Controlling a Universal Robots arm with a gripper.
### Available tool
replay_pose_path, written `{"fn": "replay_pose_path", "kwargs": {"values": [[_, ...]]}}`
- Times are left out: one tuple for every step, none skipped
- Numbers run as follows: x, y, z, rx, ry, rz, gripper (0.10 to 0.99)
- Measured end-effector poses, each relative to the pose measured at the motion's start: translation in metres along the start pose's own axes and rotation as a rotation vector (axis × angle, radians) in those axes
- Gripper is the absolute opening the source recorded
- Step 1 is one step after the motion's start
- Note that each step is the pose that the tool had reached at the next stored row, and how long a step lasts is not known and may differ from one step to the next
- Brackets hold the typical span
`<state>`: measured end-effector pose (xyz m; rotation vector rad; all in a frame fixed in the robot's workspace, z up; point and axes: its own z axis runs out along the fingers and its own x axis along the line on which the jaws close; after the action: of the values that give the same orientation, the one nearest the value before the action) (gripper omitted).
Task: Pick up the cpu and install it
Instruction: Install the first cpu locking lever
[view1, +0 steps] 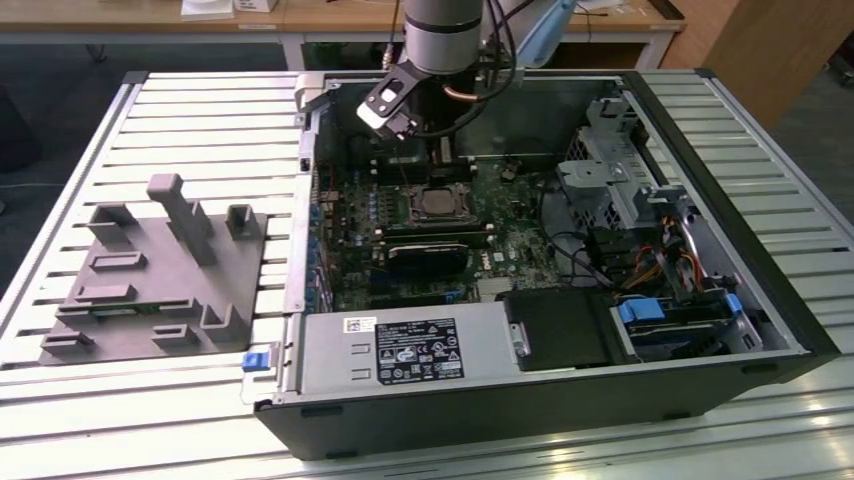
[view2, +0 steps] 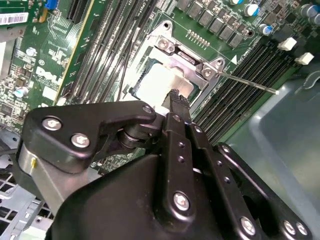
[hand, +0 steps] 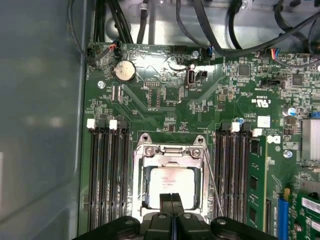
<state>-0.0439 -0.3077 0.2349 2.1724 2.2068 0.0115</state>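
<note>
Two black jaws of the gripper (hand: 171, 199) are pressed tight together with no gap between them, and they hold nothing. In the second wrist view the gripper (view2: 174, 95) shows the same closed tips. The tips hang right over the cpu (hand: 172, 185), and I cannot tell if they touch it.

The cpu is a pale silver square. It lies flat inside the socket (hand: 171, 149), with the shiny metal frame all around it. In the second wrist view the cpu (view2: 161, 84) sits in the socket (view2: 192, 62) too, and a thin metal lever (view2: 247, 83) sticks out from the frame.

Long dark memory slots (hand: 110, 175) run along both sides of the socket on the green board (hand: 165, 95).

In the exterior view the arm (view1: 449, 35) reaches down into the open computer case (view1: 534, 410). The case lies on a desk (view1: 200, 110) made of pale slats. A grey tray (view1: 147, 280) with upright blocks sits on the desk toward the exterior view's left, well apart from the socket (view1: 438, 203).
</note>
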Motion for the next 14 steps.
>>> {"fn": "replay_pose_path", "kwargs": {"values": [[0.0000, 0.0000, -0.0036, 0.000, 0.0001, 0.000, 0.106], [-0.0002, 0.0000, -0.0083, 0.000, 0.0000, 0.000, 0.106], [-0.0003, 0.0000, -0.0129, 0.000, 0.0002, 0.000, 0.106], [-0.0004, 0.0000, -0.0175, 0.000, 0.0000, 0.000, 0.106], [-0.0005, 0.0001, -0.0219, 0.000, 0.0001, 0.000, 0.106], [-0.0006, 0.0002, -0.0264, 0.000, 0.0001, 0.000, 0.106], [-0.0008, 0.0003, -0.0309, 0.000, 0.0001, 0.000, 0.106], [-0.0008, 0.0005, -0.0346, 0.000, 0.0001, 0.000, 0.106], [-0.0009, 0.0005, -0.0360, 0.000, -0.0001, -0.001, 0.106], [-0.0009, 0.0005, -0.0359, 0.000, 0.0004, -0.005, 0.106], [-0.0009, 0.0005, -0.0359, 0.000, 0.0008, -0.014, 0.106], [-0.0009, 0.0005, -0.0358, -0.001, 0.0012, -0.031, 0.106], [-0.0009, 0.0005, -0.0356, -0.001, 0.0017, -0.048, 0.106], [-0.0009, 0.0005, -0.0355, -0.001, 0.0020, -0.060, 0.106]]}}
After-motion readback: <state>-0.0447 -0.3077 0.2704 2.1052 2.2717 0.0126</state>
